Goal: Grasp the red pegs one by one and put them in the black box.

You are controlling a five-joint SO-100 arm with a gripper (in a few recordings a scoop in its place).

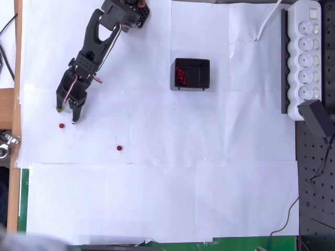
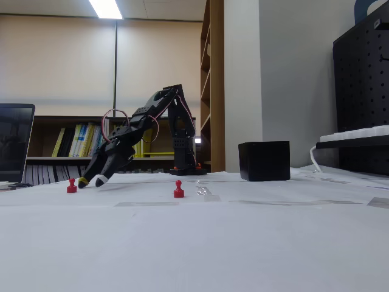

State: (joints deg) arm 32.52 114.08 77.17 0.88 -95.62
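Gripper just above (overhead) peg

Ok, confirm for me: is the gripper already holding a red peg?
No. In the overhead view the gripper is empty, fingertips apart just above the nearest red peg lying on the paper.

No text, label, brand, number or sign is legible anywhere in either view.
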